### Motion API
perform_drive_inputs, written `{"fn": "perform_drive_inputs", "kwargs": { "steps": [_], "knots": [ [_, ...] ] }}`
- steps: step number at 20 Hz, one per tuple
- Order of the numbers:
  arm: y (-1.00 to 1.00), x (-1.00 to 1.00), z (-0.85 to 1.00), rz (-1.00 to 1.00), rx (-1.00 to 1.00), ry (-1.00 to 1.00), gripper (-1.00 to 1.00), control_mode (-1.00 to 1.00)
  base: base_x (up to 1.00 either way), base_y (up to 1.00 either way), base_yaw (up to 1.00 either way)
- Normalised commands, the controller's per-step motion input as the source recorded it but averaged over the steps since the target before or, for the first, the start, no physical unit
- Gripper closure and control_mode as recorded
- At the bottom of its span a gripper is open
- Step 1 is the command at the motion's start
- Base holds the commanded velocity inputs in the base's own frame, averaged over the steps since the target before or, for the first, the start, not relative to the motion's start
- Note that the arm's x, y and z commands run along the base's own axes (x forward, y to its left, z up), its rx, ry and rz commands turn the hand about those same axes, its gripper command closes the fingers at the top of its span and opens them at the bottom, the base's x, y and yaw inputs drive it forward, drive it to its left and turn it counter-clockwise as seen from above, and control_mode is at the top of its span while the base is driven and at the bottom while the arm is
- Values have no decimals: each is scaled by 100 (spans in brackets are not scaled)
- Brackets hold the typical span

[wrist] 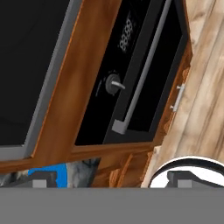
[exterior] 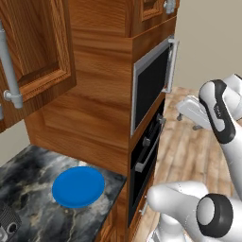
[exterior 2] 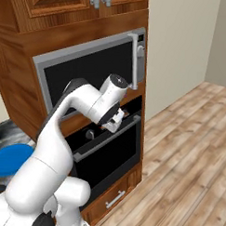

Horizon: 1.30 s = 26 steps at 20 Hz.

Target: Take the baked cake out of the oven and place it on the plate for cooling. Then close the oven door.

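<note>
The oven sits in a tall cabinet, under the microwave. The oven door is closed, with its handle across the upper part and a knob above the handle. Below the oven is a drawer. To the left of the cabinet is the countertop, and the plate lies on it, near the cabinet. The end effector is in front of the oven's upper part, apart from the door.

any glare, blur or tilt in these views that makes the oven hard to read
Left base view: the oven door is seen edge-on and foreshortened, its glass flat black with no glare. Right base view: even light, door shut, the arm covers part of the knob strip. Hand view: strongly rolled, the oven runs diagonally; the display digits are soft and unreadable, the plate just a blue sliver.
</note>
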Motion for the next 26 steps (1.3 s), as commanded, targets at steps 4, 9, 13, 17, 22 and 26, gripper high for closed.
{"fn": "perform_drive_inputs", "kwargs": {
  "steps": [4,9,13,17,22,26],
  "knots": [
    [-14,9,-33,-6,3,-4,-100,-100,0,0,0],
    [-10,12,-34,-7,4,0,-100,-100,0,0,0],
    [-8,5,-25,-5,5,0,-100,-100,0,0,0],
    [-9,0,-18,-2,9,0,-100,-100,0,0,0],
    [-4,0,-15,0,9,0,-100,-100,0,0,0],
    [-1,0,-14,0,7,0,-100,-100,0,0,0]
  ]
}}
